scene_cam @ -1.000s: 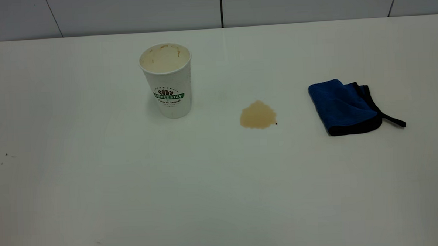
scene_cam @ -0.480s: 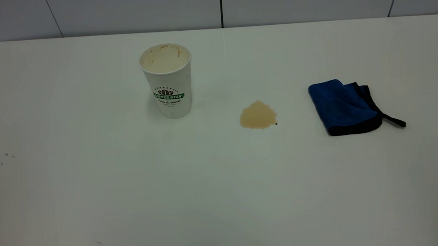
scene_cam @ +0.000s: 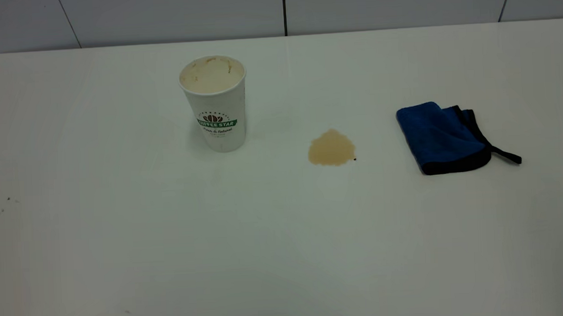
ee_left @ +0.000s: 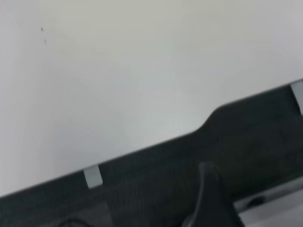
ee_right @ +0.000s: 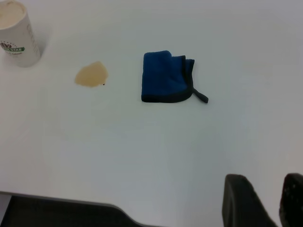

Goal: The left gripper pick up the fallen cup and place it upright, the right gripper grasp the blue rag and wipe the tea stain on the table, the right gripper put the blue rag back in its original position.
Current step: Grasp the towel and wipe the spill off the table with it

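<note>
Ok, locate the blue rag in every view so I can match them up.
Exterior view: blue rag at right, on the table.
Left wrist view: not in it.
Right wrist view: blue rag upper centre.
Shared landmark: the tea stain, between rag and paper cup.

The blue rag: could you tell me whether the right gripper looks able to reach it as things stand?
Probably yes. The right gripper sits partly closed at the table's near edge, and only bare tabletop lies between it and the blue rag. The cup and tea stain stand off to the side.
</note>
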Controlling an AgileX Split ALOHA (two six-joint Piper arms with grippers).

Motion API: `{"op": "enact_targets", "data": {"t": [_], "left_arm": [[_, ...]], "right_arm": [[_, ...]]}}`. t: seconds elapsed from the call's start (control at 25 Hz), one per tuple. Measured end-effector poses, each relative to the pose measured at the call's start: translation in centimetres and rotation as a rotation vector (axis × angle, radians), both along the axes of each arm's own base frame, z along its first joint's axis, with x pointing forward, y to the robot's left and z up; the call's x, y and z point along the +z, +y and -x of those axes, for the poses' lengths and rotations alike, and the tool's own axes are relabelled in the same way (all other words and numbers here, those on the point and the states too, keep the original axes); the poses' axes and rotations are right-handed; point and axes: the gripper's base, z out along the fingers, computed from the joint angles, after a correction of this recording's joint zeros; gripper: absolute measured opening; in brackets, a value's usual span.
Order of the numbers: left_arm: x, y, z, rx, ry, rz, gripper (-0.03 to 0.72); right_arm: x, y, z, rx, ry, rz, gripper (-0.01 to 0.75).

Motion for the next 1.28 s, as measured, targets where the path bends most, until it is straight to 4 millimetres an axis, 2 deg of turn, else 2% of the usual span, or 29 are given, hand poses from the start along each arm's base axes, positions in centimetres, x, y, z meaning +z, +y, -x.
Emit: {"op": "enact_targets", "data": {"t": [0.28, 0.48, 1.28], "left_arm": [[0.0, 0.4, 1.5, 0.183, -0.112, 0.021, 0.489], [-0.1, 0.5, 3.0, 0.213, -0.212, 0.035, 0.489], [-0.1, 0.5, 3.0, 0.214, -0.213, 0.038, 0.489]], "right_arm": [[0.0, 0.0, 0.0, 0.000, 0.000, 0.000, 0.239], [0.0, 0.0, 0.0, 0.000, 0.000, 0.000, 0.239], [0.0, 0.1, 0.0, 0.007, 0.000, -0.011, 0.239]]}}
